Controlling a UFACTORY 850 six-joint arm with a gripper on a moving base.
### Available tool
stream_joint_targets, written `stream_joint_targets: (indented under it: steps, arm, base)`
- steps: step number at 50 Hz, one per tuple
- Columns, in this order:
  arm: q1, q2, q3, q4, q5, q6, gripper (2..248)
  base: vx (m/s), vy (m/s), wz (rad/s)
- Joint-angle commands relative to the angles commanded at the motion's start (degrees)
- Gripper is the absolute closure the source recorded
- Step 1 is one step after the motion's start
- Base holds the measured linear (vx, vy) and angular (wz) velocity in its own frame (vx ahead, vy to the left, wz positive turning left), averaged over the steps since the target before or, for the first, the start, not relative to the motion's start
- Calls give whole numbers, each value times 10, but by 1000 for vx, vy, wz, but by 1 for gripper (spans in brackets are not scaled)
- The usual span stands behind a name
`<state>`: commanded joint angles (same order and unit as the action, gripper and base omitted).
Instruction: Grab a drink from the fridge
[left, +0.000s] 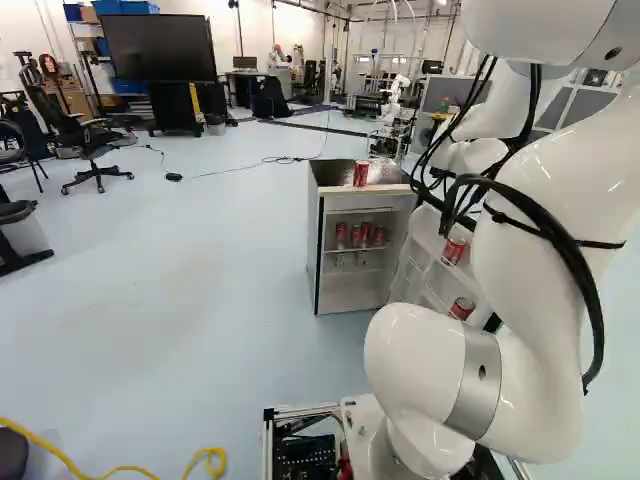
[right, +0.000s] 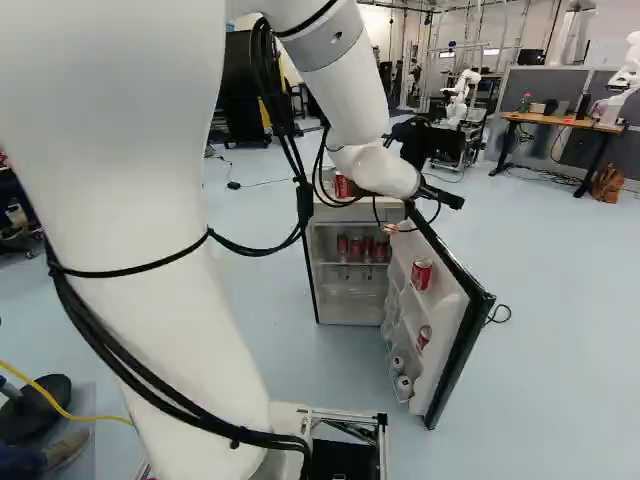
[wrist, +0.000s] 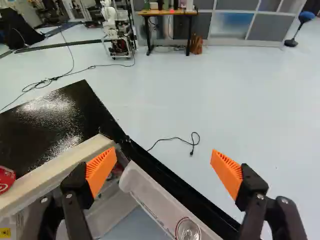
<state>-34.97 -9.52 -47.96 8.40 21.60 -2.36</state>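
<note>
The big white arm (right: 120, 230) leans over toward the fridge (left: 356, 288), with its far end up near the top of the fridge on the door side. The fridge is open. Its door (right: 447, 350) sticks out from the fridge's right side in the right base view.

The gripper (wrist: 164, 151) is up by the fridge's top front corner, over the open door. Its two fingers are wide apart and it holds nothing. The door's top edge runs below, between them.

The drinks are red cans. A row of cans (left: 356, 236) stands on a shelf inside the fridge. One can (right: 422, 273) sits high in the fridge's door, and another can (right: 424, 338) sits lower in it. One more can (left: 361, 174) stands on top of the fridge.

I think the opening part is done and the reaching part comes now. The gripper should lift clear of the door, come around to the front of the fridge, go down to shelf height and point in. Then it can slide in around one can and squeeze. It could bump the fridge's door or knock the next can over, so it should go slowly.
</note>
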Motion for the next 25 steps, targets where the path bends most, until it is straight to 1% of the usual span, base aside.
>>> stream_joint_targets:
  steps: [25]
  arm:
    - [-38, -3, -37, 76, -122, 0, 3]
  base:
    - [0, 0, 0]
